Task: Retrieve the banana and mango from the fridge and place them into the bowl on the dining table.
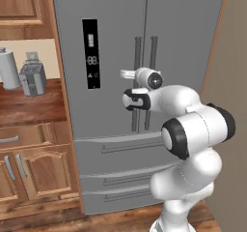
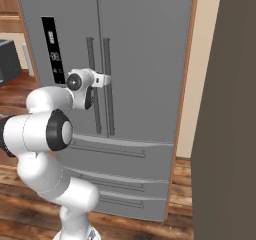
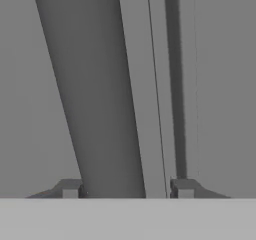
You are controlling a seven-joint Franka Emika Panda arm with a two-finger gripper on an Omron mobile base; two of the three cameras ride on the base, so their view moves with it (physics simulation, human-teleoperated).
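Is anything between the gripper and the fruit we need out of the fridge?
Yes: the fridge doors are both closed. The gripper sits at a vertical bar handle, fingers either side of it.

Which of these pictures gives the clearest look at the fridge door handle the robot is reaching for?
The hand view: the handle runs close up between the fingers. Both base views show it small, partly hidden by the arm.

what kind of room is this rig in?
A rendered home kitchen, most likely. A tall grey French-door fridge with a black display panel stands ahead, wooden cabinets with a counter beside it carry a toaster, and the floor is wood planks.
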